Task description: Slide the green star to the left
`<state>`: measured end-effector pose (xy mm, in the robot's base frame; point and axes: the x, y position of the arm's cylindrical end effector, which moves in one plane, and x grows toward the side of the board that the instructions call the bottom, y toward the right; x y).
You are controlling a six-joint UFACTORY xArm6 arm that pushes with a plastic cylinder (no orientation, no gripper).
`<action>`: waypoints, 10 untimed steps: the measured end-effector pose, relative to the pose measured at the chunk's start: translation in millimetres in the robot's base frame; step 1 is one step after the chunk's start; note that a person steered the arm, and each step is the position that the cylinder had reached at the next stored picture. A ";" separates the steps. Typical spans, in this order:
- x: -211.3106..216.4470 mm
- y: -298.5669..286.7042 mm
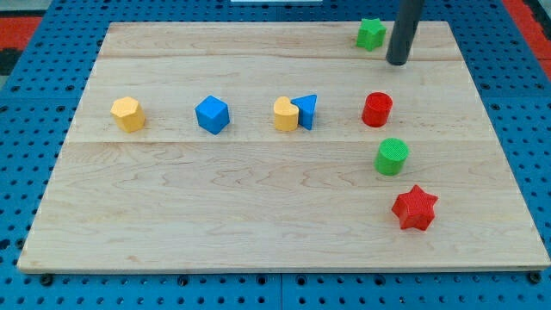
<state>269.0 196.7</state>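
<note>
The green star (371, 34) lies near the view's top edge of the wooden board (258, 198), right of centre. My tip (398, 62) stands just to the right of the star and slightly below it, a small gap apart. The dark rod rises from there out of the view's top.
A red cylinder (377, 110), a green cylinder (393, 157) and a red star (415, 207) run down the right side. In the middle row lie a yellow block (127, 114), a blue cube (212, 114), and a yellow block (285, 114) touching a blue triangle (306, 110).
</note>
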 end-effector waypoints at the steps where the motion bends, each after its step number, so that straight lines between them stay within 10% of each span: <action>1: -48.3 3.4; 8: -36.4 -378.8; 10: -36.4 -399.9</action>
<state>232.6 -203.3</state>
